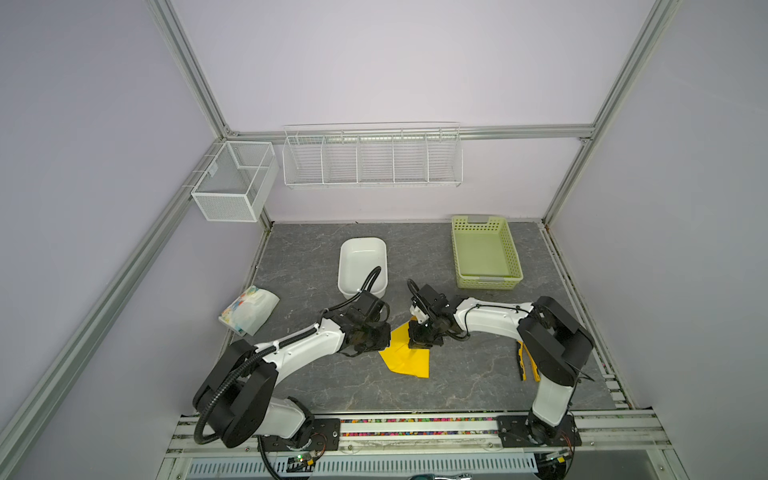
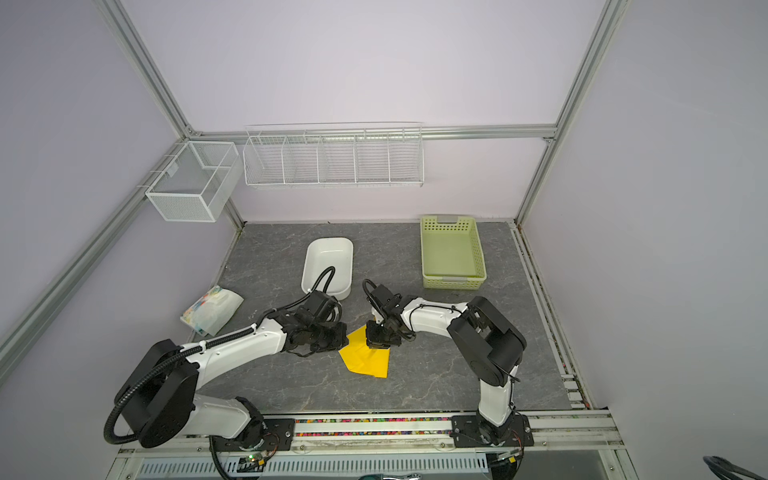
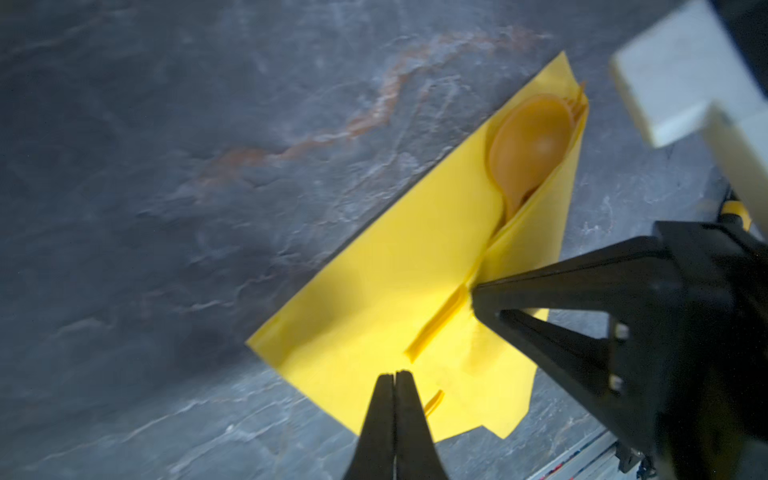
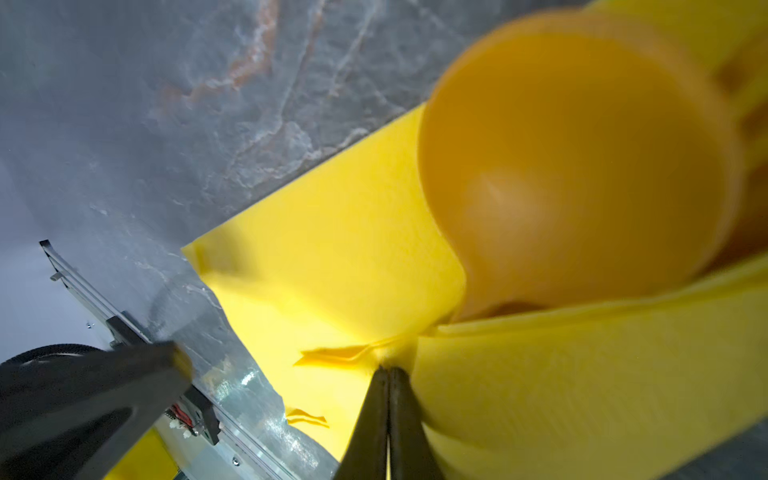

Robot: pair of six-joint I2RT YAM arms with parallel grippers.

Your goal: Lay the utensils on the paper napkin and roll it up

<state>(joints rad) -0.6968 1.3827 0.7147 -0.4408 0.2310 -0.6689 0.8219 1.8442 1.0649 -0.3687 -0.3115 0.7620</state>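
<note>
Paper napkin point(image 1: 405, 357) half-folded over utensils point(image 3: 528, 145): with right hand point(image 4: 388, 370) pinched on its folded edge, left hand point(image 3: 394, 374) closed empty, roll tightly, evenly, keeping them tucked inside.

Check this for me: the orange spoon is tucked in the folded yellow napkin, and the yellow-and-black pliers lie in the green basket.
One part is wrong. The pliers are not in the green basket. A top view shows them lying on the table, nearer the front than the basket. The rest holds: the spoon is tucked in the folded paper napkin, as the left wrist view shows.
</note>
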